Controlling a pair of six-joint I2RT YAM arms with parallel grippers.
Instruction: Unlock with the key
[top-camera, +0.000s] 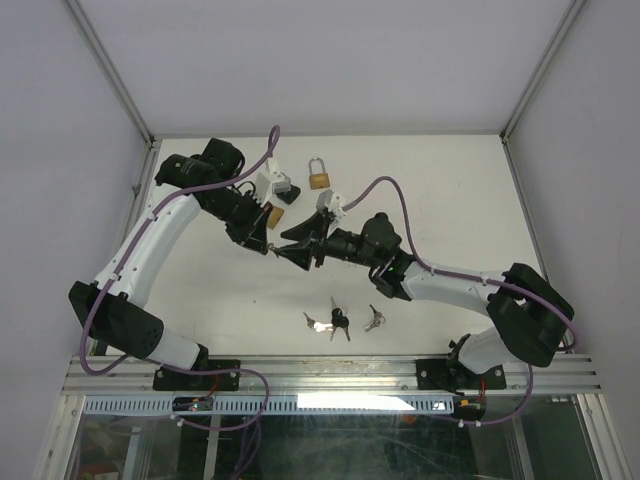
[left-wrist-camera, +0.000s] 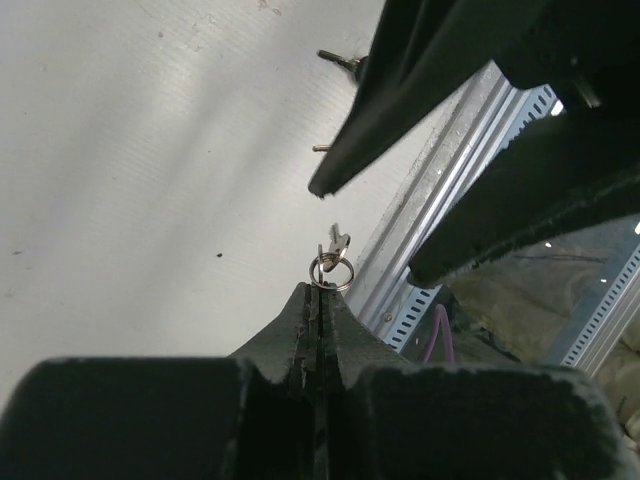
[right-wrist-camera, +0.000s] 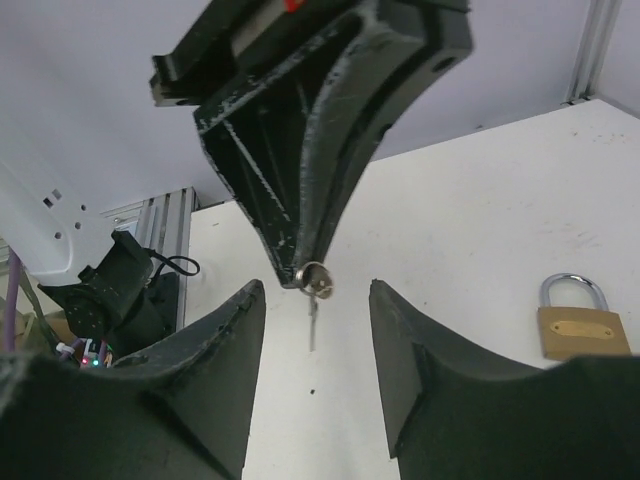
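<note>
top view: the key (left-wrist-camera: 336, 240) where the two arms meet is too small to make out, and the loose keys (top-camera: 338, 320) by the near edge blur into clumps, count unclear. left wrist: key is pinched at the ring by the left gripper's tips, its head and blade stick out beyond them; the fingers (left-wrist-camera: 420, 80) of the right gripper (left-wrist-camera: 365, 232) are out of focus, cut off by the top and right edges, and cover part of the loose keys. right wrist: padlock (right-wrist-camera: 584, 322) bottom is hidden behind the right gripper, left gripper cropped at the top edge.
</note>
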